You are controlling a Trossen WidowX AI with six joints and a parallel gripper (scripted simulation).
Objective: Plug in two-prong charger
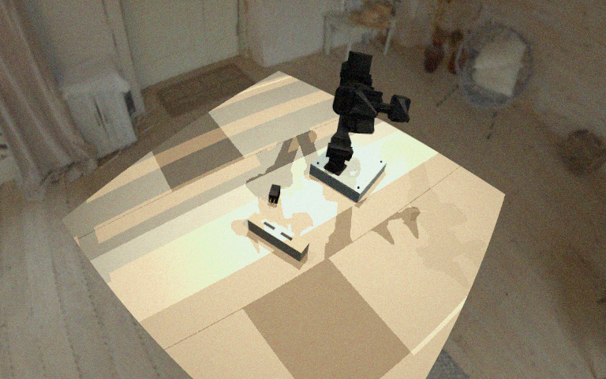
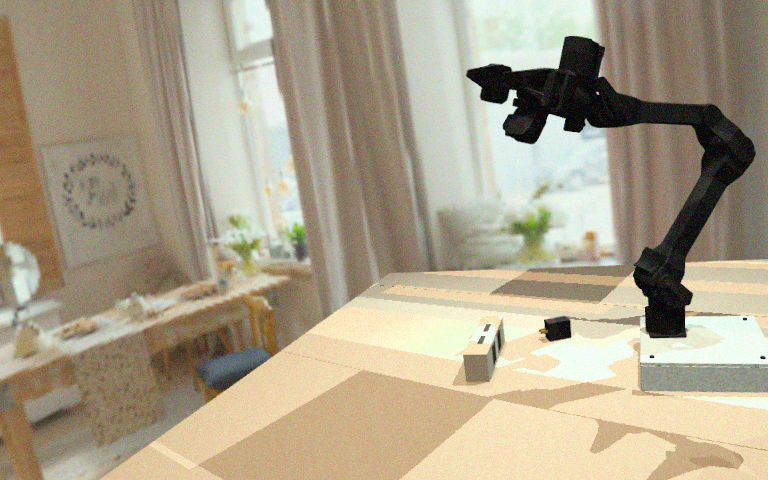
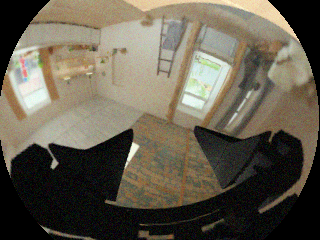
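The black two-prong charger (image 1: 274, 193) (image 2: 559, 328) lies on the table between the power strip and the arm's base. Its brass prongs (image 2: 542, 331) point toward the strip. The power strip (image 1: 277, 238) (image 2: 479, 366) has a tan and white top with two dark marks. In the exterior view, dark openings (image 2: 501, 335) show on its side facing the charger; their slots are too small to make out. My gripper (image 3: 164, 131) is open and empty, raised high above the table, with its fingers wide apart in the wrist view. Neither charger nor strip shows in the wrist view.
The arm stands on a white-topped base block (image 1: 368, 171) (image 2: 707, 345) with grey sides, to the right of the charger as seen in the top view. Shadows of the arm and patches of bright light cross the wooden table (image 1: 200, 321) (image 2: 271, 447).
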